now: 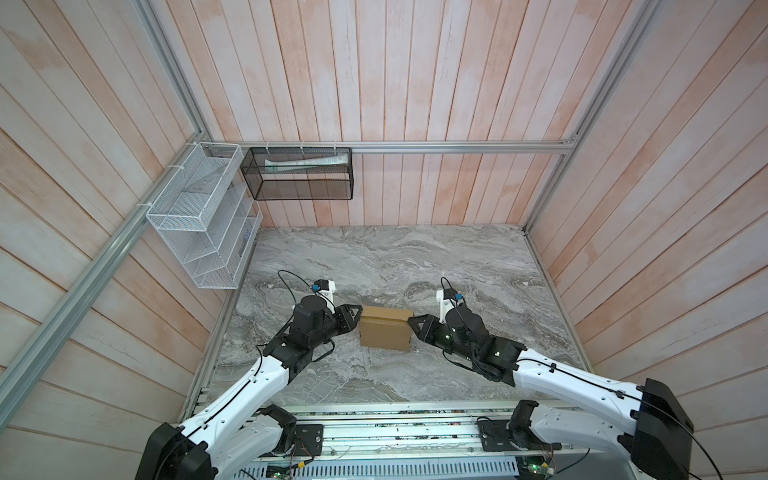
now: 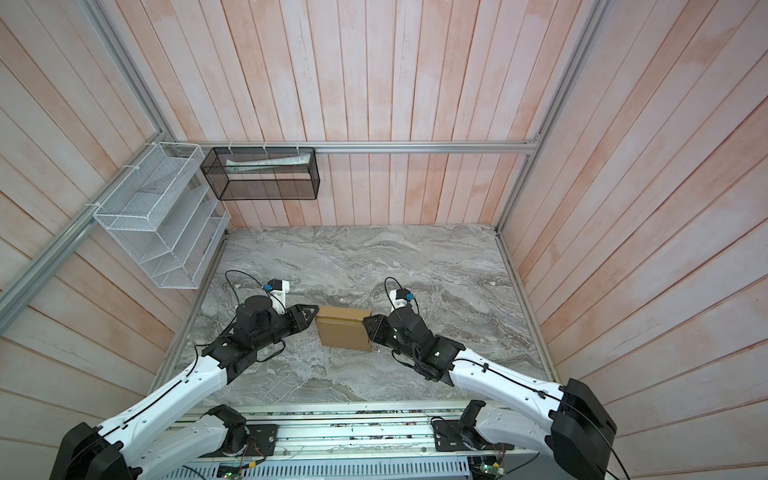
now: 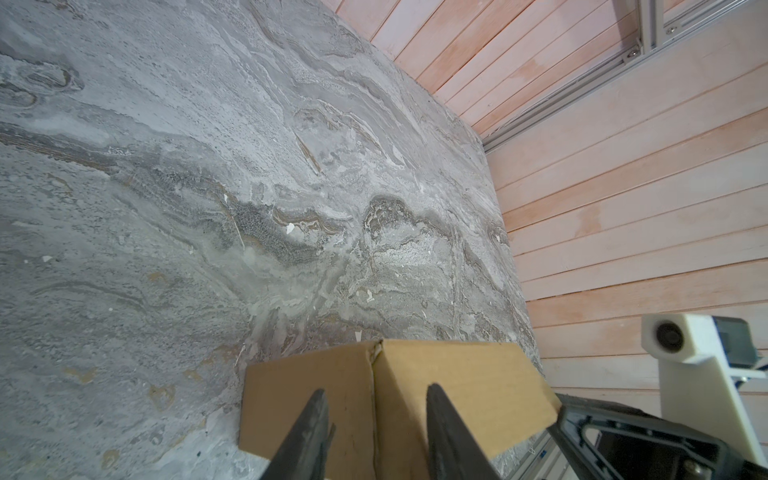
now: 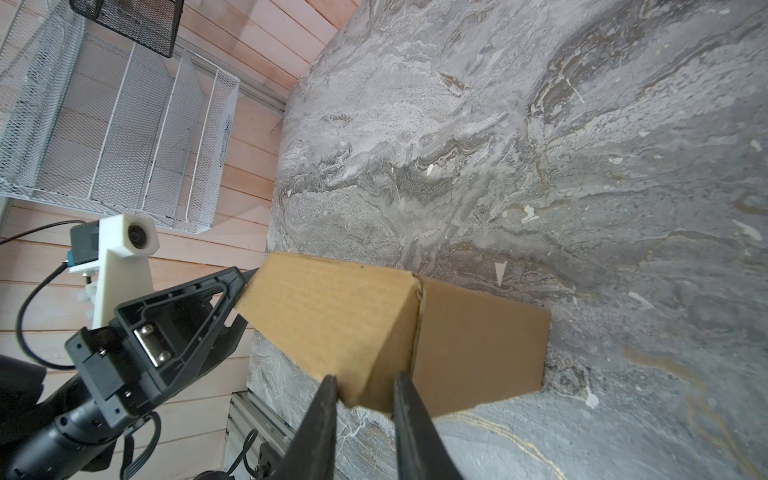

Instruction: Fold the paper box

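Note:
The paper box (image 1: 384, 332) (image 2: 345, 332) is plain brown cardboard, folded into a closed block. It stands on the marble table between my two grippers. My left gripper (image 1: 357, 318) (image 2: 314, 316) is at its left end. In the left wrist view the jaws (image 3: 376, 390) stand apart and straddle the ridge between two faces of the box (image 3: 457, 374). My right gripper (image 1: 412, 328) (image 2: 366, 328) is at the box's right end. In the right wrist view its jaws (image 4: 365, 376) are closed on the near corner of the box (image 4: 332, 316).
A white wire rack (image 1: 199, 224) hangs on the left wall. A black mesh basket (image 1: 299, 174) holding a white packet hangs on the back wall. An aluminium rail (image 1: 395, 432) runs along the table's front edge. Wooden plank walls enclose the other three sides.

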Motion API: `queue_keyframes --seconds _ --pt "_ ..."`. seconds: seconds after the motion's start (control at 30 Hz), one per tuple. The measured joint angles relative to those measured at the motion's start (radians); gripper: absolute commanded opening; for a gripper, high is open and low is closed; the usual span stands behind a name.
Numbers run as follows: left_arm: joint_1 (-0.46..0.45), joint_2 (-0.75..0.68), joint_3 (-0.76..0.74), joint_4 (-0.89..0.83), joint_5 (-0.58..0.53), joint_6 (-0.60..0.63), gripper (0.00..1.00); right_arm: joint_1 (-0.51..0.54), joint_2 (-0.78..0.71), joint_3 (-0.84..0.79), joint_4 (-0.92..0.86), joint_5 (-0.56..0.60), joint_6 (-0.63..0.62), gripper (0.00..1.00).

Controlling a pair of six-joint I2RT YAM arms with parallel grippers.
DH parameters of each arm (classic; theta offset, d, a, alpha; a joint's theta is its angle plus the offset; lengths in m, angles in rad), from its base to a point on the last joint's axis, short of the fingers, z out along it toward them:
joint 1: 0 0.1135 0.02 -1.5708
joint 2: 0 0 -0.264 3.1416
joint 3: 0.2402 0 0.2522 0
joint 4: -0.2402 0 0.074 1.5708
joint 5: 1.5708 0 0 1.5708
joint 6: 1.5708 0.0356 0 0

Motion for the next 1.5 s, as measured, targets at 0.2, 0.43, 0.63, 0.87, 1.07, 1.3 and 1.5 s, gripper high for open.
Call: queue_keyframes --seconds 0.2,0.43,0.63,0.87,1.07,1.3,1.5 --pt "0.000 -0.021 -0.024 0.013 0.003 -0.005 0.37 0.003 0.000 0.000 0.000 0.001 0.001 0.32" --pt "0.000 -0.028 -0.050 0.036 0.005 -0.008 0.37 0.003 -0.004 0.000 -0.030 0.016 -0.008 0.40" --pt "0.000 -0.028 -0.054 0.046 0.006 -0.013 0.37 0.003 -0.016 0.000 -0.053 0.031 -0.008 0.41" --pt "0.000 -0.028 -0.054 0.047 0.007 -0.015 0.36 0.003 -0.017 0.000 -0.054 0.034 -0.011 0.41" --pt "0.000 -0.026 -0.054 0.050 0.007 -0.015 0.36 0.003 -0.017 0.005 -0.057 0.043 -0.032 0.43" --pt "0.000 -0.024 -0.056 0.057 0.011 -0.016 0.35 0.003 -0.016 0.022 -0.057 0.045 -0.052 0.44" --pt "0.001 -0.021 -0.056 0.064 0.018 -0.018 0.35 -0.001 0.007 0.023 -0.051 0.045 -0.060 0.44"
